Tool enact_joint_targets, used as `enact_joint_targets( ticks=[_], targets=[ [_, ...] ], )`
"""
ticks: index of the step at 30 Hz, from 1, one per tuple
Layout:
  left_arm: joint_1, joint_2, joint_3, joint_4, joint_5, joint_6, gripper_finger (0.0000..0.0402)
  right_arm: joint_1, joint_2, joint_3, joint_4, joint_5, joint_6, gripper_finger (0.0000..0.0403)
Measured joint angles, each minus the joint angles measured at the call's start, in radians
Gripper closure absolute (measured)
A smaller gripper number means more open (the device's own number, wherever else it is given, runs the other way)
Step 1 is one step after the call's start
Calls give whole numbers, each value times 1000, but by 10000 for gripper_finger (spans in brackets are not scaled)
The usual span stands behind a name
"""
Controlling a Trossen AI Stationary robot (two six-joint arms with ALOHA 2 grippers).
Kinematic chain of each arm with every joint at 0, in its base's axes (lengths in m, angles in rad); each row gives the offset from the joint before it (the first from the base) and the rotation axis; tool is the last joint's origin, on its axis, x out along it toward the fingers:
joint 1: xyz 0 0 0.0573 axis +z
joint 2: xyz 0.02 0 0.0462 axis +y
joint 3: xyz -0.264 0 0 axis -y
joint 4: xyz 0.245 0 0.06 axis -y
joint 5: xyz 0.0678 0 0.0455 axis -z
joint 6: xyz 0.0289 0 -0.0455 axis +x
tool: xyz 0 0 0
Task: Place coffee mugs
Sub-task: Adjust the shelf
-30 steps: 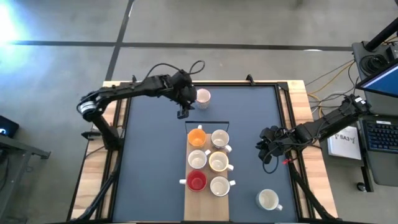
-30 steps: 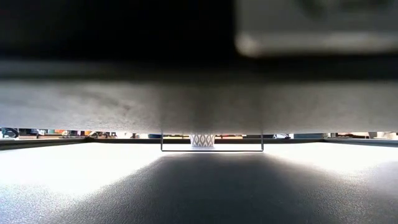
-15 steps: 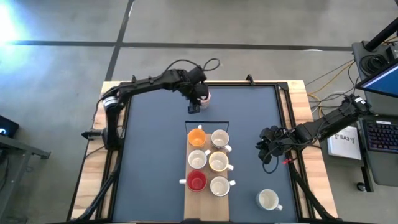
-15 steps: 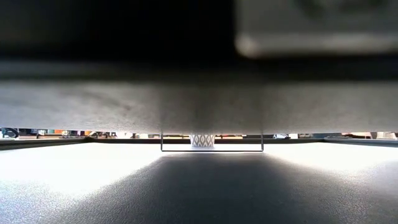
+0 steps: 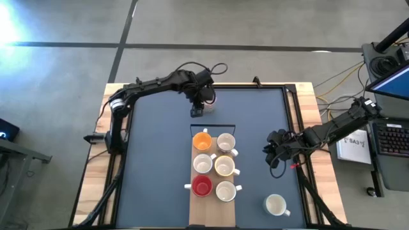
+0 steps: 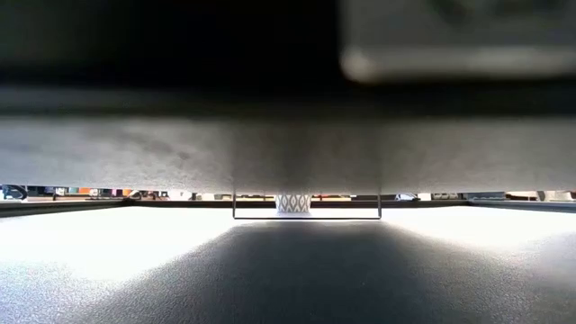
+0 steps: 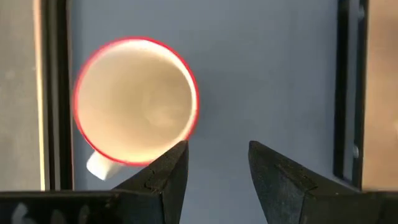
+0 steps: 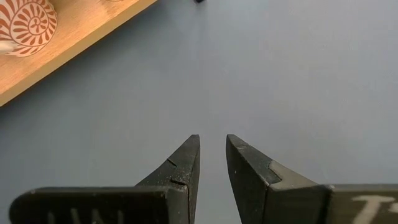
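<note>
L gripper [image 5: 199, 110] at table's far edge, fingers spread, empty, over red-rimmed mug [image 7: 135, 102], wooden board [image 5: 212, 211] mid-table w/ six mugs [image 5: 214, 165], all empty, R gripper [image 5: 271, 152] to the right, fingers slightly parted, empty, lone white mug [image 5: 275, 205] near front-right.

A dark blue-grey mat [image 5: 153, 166] is covering the table top, and a pale wooden rim [image 5: 94, 185] is showing along its left and right sides. A light wooden board [image 5: 212, 211] is lying lengthwise on the mat, reaching toward the near edge. Beyond the table, a grey concrete floor [image 5: 255, 25] crossed by dark seams is filling the background. At the right, a laptop [image 5: 391, 137] and a white paper [image 5: 353, 148] are resting on a side stand, with yellow cables [image 5: 335, 80] trailing nearby.
</note>
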Motion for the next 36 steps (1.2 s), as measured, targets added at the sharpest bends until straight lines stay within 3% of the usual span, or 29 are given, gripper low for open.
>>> enact_joint_targets(
  ticks=[5, 13, 21, 27, 31, 36],
  targets=[
    [8, -29, -3, -29, 37, 99, 251, 0, 0, 0, 0, 0, 0, 335],
    [51, -52, -4, -55, 137, 112, 251, 0, 0, 0, 0, 0, 0, 335],
    [121, -52, -11, -65, 382, 271, 251, 0, 0, 0, 0, 0, -1, 335],
    [168, -52, -12, -122, 398, 365, 251, 0, 0, 0, 0, 0, 0, 335],
    [203, -52, -7, -126, 399, 342, 251, 0, 0, 0, 0, 0, -1, 335],
    [248, -52, -1, -93, 398, 159, 251, 0, 0, 0, 0, 0, 0, 335]
  ],
)
